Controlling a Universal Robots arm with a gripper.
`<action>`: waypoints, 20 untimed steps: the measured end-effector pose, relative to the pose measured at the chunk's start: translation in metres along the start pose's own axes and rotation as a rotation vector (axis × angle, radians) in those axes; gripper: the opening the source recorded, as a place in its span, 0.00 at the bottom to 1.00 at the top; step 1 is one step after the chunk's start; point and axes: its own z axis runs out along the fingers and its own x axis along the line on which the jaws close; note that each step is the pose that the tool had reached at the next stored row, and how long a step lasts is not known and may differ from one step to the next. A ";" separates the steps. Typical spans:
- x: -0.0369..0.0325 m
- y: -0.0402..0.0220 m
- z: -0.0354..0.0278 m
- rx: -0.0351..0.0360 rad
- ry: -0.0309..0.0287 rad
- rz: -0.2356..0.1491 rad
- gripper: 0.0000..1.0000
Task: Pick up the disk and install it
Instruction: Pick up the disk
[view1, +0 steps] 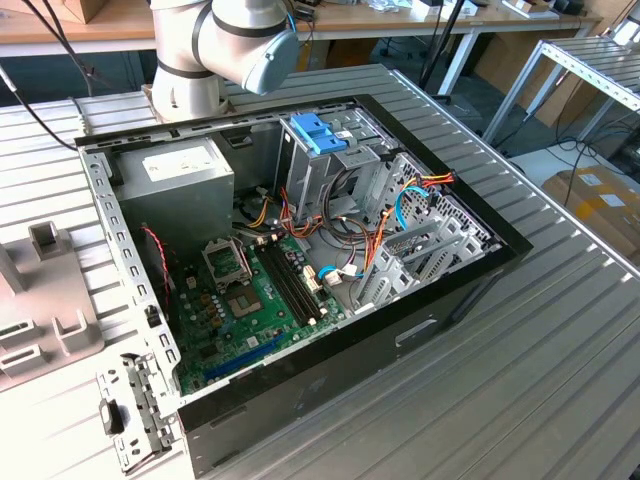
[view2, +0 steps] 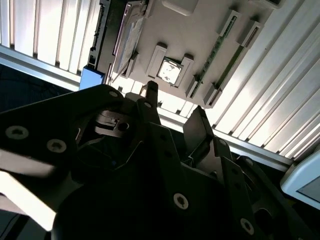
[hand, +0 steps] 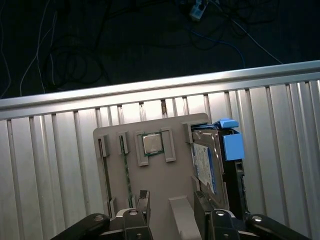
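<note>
first wrist view: the gripper (hand: 172, 206) has its fingers (hand: 144, 201) apart, holding nothing, over a grey tray (hand: 155, 180). the disk (hand: 206, 162) sits in that tray, near one finger. the tray lies on a ribbed metal table (hand: 50, 160); cables (hand: 60, 55) cross the dark floor (hand: 125, 30) beyond.

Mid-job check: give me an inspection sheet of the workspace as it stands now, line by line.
Surface: ribbed metal table with an open computer case lying on it.
Job's things: disk with blue rails, seated in the grey holder tray, not gripped.
Clutter: processor chip and memory stick in the same tray; metal bracket beside the case.
Gripper: gripper open, over the tray beside the disk.
Cables: wire bundles inside the case; floor cables.
Surroundings: workbench, cardboard box.
</note>
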 end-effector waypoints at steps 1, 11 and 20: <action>0.0000 0.0000 0.0000 0.0000 0.0000 0.000 0.48; -0.0051 0.0006 0.0035 0.0002 -0.0002 0.000 0.48; -0.0060 0.0006 0.0055 -0.0001 0.0000 0.000 0.48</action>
